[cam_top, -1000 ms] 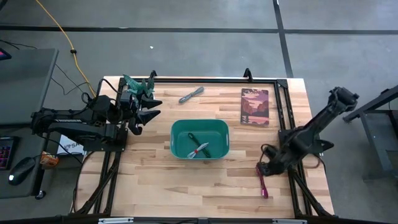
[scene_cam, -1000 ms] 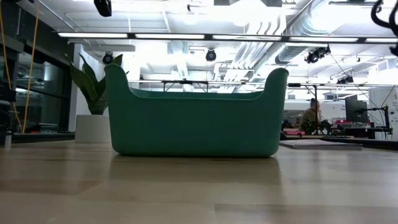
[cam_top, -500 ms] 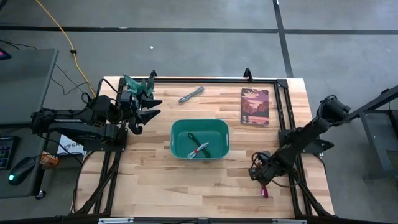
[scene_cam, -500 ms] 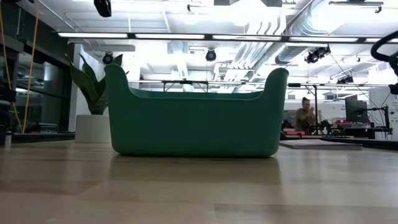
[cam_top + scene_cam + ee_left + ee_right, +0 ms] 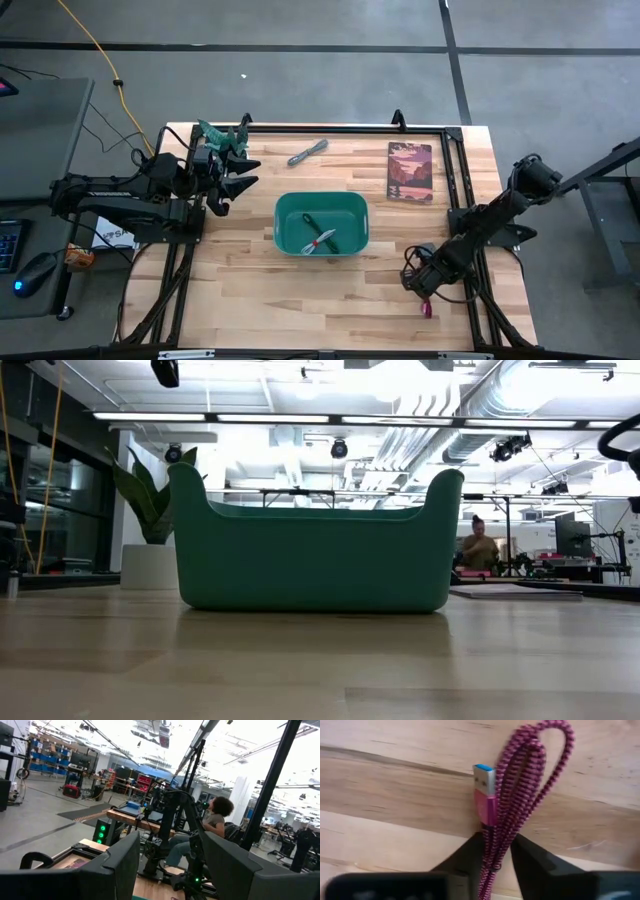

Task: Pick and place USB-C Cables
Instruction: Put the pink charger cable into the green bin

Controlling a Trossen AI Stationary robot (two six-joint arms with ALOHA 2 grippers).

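- Magenta braid first: the magenta-red cable lies folded on the bench near its front right corner, well apart from the teal bin; in the right wrist view its loop and blue-tipped plug stand out beyond the two dark fingers, and the strands run down between them
- The right tool is down over that cable; its fingers are drawn in close on either side of the bundle and look to be touching it, so I judge a pinch is being made; the cable rests on the wood and is not lifted
- Inside the bin, seen from above, lie two cables: the dark green cable and the white cable with a red band, crossing each other; these two I count as placed
- The grey cable sits on the bench behind the bin, near the far edge, untouched; it is left to do
- So by my reckoning two of four are in, one is being taken, and one waits; what remains is to lift the magenta bundle, carry it across to the bin, drop it, then fetch the grey one
- The left tool hangs at the left edge of the bench with its fingers part open and nothing between them; it looks out into the room, where a seated person shows
- A card with a sunset picture lies at the far right of the bench, no part of the job
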